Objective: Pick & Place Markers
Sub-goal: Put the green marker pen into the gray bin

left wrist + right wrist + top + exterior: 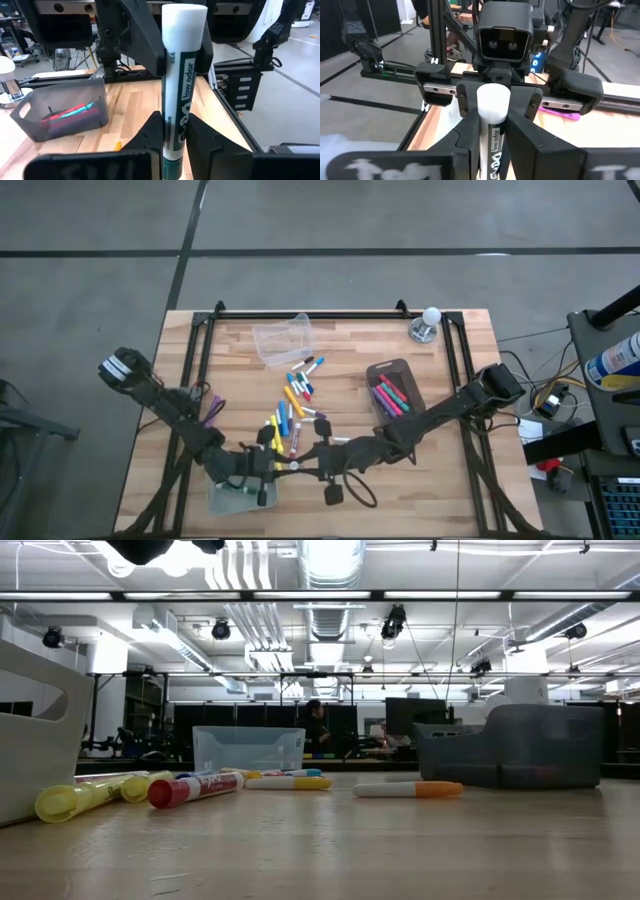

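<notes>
Two claws meet at the desk's (450,430) near edge in the high view: left claw (272,465), right claw (300,465). Loose markers (295,405) lie mid-desk; more fill the grey bin (395,368); a clear bin (282,338) stands behind.
Low view: yellow, red and orange markers (408,789) lie flat.
Left wrist view: a white-and-green marker (179,90) is pinched by both claws.
Right wrist view: the same marker (493,112) sits between both pairs of fingers.
</notes>
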Motion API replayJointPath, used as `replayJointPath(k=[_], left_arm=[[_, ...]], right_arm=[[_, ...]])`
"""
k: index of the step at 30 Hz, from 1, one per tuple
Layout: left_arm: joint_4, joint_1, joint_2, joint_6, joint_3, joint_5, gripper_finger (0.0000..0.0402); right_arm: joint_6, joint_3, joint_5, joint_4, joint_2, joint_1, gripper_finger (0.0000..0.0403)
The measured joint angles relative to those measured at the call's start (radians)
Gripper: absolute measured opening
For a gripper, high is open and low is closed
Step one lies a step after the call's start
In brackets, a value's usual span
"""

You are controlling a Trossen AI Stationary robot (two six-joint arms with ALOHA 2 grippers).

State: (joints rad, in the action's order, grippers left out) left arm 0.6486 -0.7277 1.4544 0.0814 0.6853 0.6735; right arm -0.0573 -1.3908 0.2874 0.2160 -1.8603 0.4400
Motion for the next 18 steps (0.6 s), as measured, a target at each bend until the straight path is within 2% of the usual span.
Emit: replayJointPath(k=[3, 7, 15, 18], left_arm=[[-0.072, 0.000, -0.012, 0.035, 0.003, 0.000, 0.0046], [-0.252, -0.003, -0.043, 0.157, 0.011, 0.015, 0.0046], [-0.664, -0.013, -0.097, 0.403, 0.062, 0.040, 0.0046], [-0.836, -0.024, -0.101, 0.528, 0.112, 0.002, 0.0046]], right_arm=[[-0.015, 0.001, 0.000, -0.035, 0.000, 0.000, 0.0087], [-0.020, 0.002, 0.004, -0.109, 0.000, 0.000, 0.0107], [-0.061, 0.007, 0.000, -0.177, 0.000, 0.001, 0.0131], [-0.072, 0.010, 0.000, -0.200, 0.000, 0.000, 0.0134]])
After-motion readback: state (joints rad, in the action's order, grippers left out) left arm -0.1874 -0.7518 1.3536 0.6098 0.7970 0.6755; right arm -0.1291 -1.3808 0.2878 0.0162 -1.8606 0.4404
